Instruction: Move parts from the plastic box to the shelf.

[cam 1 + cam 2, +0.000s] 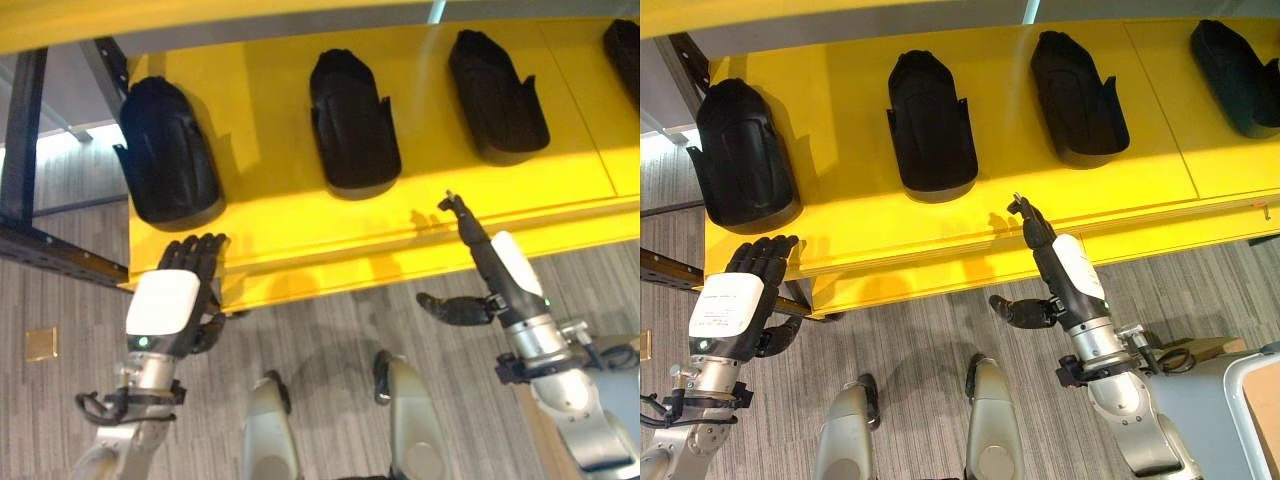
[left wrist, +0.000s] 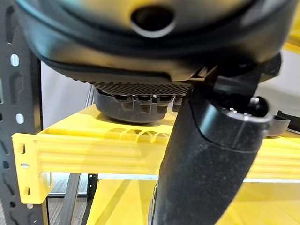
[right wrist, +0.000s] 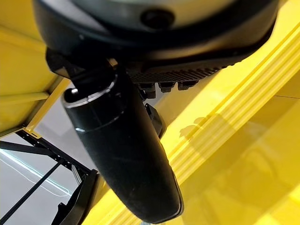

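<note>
Several black moulded parts lie in a row on the yellow shelf [image 1: 270,215]: one at the left [image 1: 165,150], one in the middle [image 1: 352,120], one to the right [image 1: 497,95] and one at the far right [image 1: 1235,75]. My left hand [image 1: 170,300] is open and empty, with its fingers straight up against the shelf's front edge, just below the left part [image 2: 136,108]. My right hand [image 1: 495,265] is open and empty too. Its fingers point at the shelf's front edge below the right part, and its thumb [image 3: 122,154] sticks out sideways.
A dark steel upright [image 1: 25,130] and cross beam frame the shelf at the left. Grey carpet floor [image 1: 330,330] lies in front of the shelf, with a small brown square [image 1: 40,343] on it. What looks like a grey box corner [image 1: 1250,385] sits at the lower right.
</note>
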Controlling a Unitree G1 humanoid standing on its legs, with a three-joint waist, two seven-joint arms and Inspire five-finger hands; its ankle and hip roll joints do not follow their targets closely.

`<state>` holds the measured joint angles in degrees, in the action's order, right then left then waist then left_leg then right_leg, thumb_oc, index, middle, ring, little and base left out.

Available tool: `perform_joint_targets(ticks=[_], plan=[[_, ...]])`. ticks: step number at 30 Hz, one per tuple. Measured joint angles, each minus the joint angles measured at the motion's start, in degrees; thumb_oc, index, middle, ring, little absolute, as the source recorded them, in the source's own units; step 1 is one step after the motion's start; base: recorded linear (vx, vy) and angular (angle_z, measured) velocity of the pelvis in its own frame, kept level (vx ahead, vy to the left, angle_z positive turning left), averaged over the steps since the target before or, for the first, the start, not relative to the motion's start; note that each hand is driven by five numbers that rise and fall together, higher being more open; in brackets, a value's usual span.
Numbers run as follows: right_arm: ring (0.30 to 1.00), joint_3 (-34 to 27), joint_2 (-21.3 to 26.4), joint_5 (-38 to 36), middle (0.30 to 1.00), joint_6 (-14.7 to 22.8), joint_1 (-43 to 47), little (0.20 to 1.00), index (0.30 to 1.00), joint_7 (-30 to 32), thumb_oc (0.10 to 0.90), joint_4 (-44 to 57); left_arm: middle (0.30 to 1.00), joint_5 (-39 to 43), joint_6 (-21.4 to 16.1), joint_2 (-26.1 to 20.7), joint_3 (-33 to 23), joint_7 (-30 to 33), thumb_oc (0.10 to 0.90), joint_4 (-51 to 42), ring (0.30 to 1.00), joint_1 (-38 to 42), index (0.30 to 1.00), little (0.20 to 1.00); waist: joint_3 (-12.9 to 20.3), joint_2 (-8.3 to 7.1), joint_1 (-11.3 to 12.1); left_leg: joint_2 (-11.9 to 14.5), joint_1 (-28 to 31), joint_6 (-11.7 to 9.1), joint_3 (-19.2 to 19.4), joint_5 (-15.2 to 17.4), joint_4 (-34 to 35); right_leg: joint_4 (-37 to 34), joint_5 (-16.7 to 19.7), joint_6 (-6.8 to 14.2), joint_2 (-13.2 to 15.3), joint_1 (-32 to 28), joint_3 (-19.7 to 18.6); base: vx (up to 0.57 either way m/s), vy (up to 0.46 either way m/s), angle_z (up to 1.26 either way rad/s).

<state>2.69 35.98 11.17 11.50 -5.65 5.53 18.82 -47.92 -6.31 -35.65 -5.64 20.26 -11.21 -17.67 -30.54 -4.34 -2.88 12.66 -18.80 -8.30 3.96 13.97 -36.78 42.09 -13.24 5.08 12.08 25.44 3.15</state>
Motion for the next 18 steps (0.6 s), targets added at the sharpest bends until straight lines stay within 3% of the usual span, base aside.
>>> perform_joint_targets(ticks=[12, 18], plan=[[1.0, 0.0, 0.0, 0.0, 1.0, -0.5, -0.1, 1.0, 1.0, 0.0, 0.9, 0.0, 1.0, 0.4, 0.3, 1.0, 1.6, -0.5, 0.9, 6.1, 1.0, 2.7, 1.0, 1.0, 0.0, 0.01, -0.1, 0.0, -0.1, 0.0, -0.1, 0.0, -0.2, 0.1, 0.0, 0.0, 0.0, 0.0, 0.1, 0.0, 0.0, 0.0], [1.0, 0.3, 0.0, 0.0, 1.0, -0.6, 0.0, 1.0, 1.0, 0.1, 0.9, -0.6, 1.0, 0.1, 3.4, 0.9, 3.4, 0.7, 0.9, 10.9, 1.0, 8.8, 1.0, 1.0, 0.0, 0.0, -0.4, 0.1, -0.5, 0.5, -0.1, 0.5, -1.2, 0.3, 0.1, -0.1, 0.0, 0.2, -0.2, 0.0, 0.0, 0.0]])
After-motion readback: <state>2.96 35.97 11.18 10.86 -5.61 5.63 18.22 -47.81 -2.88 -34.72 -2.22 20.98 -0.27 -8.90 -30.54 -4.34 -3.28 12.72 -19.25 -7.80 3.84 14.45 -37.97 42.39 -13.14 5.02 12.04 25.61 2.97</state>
